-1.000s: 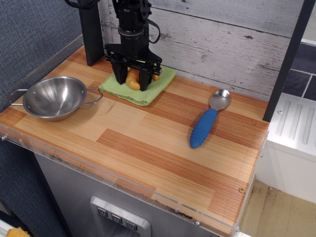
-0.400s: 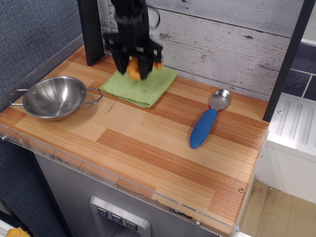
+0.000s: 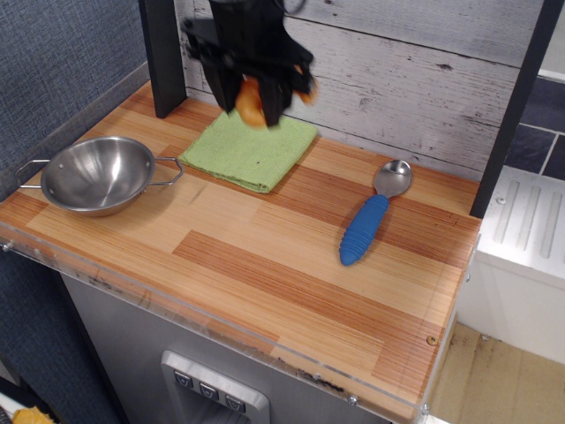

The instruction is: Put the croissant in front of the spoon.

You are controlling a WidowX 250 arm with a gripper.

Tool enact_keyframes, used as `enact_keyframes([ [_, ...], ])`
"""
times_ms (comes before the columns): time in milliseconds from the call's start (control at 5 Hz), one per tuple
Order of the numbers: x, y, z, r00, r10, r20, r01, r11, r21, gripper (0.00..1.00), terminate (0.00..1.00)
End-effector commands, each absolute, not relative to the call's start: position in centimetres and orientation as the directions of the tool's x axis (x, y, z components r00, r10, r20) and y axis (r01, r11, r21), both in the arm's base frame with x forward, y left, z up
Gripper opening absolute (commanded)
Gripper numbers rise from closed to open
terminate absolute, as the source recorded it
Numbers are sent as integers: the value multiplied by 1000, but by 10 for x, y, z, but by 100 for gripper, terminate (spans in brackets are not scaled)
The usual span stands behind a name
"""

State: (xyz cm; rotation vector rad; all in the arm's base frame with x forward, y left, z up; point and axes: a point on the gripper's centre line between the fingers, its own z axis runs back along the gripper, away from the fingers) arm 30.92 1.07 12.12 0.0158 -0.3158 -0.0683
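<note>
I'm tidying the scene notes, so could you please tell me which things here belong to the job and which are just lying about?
Job: croissant, held in the hand; spoon.
Lying about: green cloth; steel bowl.

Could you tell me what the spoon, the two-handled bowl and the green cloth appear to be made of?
Spoon: shiny silver bowl, likely metal; matte ribbed blue handle, probably plastic or rubber. Two-handled bowl: brushed steel by its reflections. Green cloth: soft, matte, folded fabric.

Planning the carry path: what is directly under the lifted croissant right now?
The croissant hangs in the gripper above the green cloth, whose visible surface is bare. The countertop beneath that cloth is covered.
</note>
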Motion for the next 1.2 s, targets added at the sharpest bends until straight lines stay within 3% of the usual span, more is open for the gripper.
enact_keyframes([
  [0,242,-60,95,943,-230,242,227,973,43,0,0],
  [200,240,-72,75,948,-244,203,240,970,45,0,0],
  [600,263,-74,48,963,-213,164,210,977,36,0,0],
  [800,266,-75,39,964,-230,136,229,973,29,100,0],
  [1000,267,-79,38,962,-239,134,240,971,12,100,0],
])
